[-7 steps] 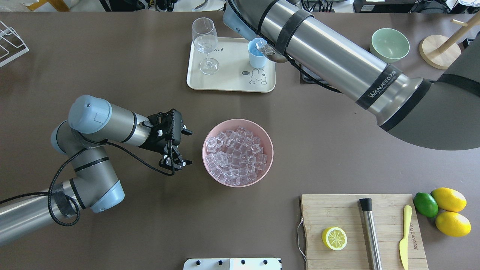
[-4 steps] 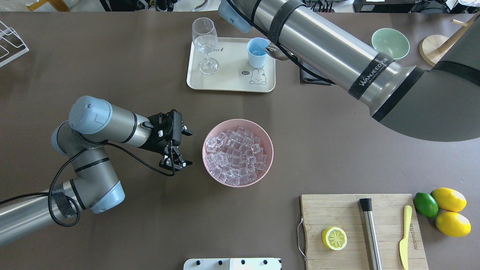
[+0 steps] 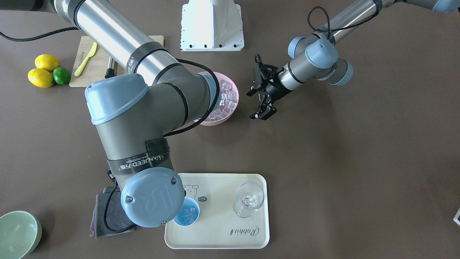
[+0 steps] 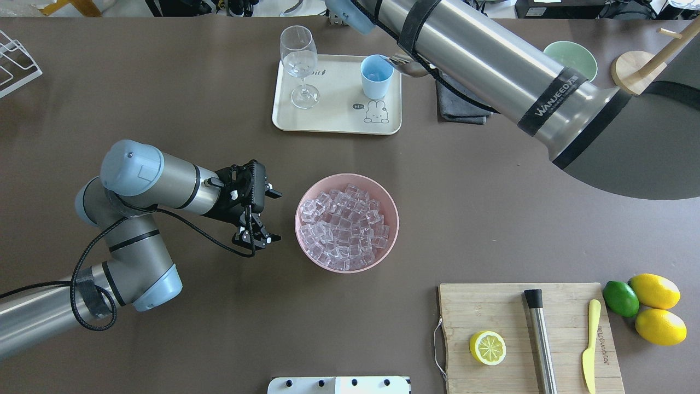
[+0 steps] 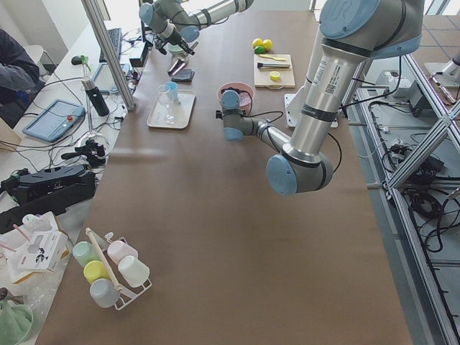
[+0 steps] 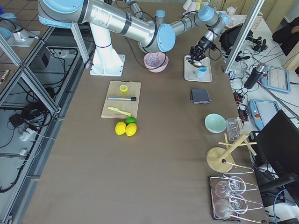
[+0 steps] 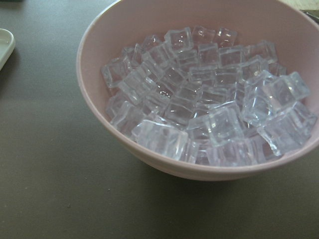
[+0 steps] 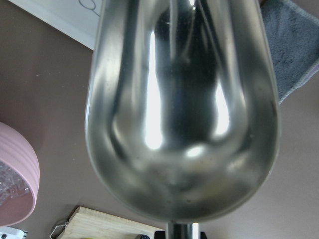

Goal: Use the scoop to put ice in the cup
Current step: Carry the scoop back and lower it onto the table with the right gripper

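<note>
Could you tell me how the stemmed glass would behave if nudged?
The glass probably tips easily: a wide bowl on a thin stem and small foot. It looks thin-walled, so likely fragile. Empty, it is likely light.

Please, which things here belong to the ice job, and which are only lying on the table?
For the job: scoop, ice in the pink bowl, light-blue cup already holding some ice.
Lying about: wine glass, cream tray, green bowl, grey cloth, cutting board, half lemon, steel cylinder, yellow knife, two lemons, lime.
</note>
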{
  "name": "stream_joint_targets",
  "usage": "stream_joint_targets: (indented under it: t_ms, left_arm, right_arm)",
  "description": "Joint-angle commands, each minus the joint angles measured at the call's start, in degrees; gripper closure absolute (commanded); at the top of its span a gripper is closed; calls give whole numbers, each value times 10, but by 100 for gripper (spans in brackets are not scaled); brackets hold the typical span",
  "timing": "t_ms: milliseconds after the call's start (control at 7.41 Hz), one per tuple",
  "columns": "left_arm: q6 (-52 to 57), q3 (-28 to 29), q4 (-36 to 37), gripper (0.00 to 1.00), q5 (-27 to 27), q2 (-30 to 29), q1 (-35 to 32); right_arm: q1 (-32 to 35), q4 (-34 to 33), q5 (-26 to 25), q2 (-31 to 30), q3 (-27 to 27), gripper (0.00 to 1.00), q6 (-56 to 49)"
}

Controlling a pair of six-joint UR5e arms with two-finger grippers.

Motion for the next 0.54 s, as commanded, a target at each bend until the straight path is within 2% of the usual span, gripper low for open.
stream_joint_targets:
  t_ms: [0, 270, 405]
  left_arm:
    - [0, -1, 0, 3, 0, 0, 0]
    - [0, -9, 1, 3, 0, 5, 0]
    - [0, -13, 6, 3, 0, 5, 0]
  right_arm:
    - [37, -46, 16, -73, 159, 100, 0]
    - [60, -99, 17, -154, 309, 100, 5]
    - [70, -118, 17, -218, 399, 100, 7]
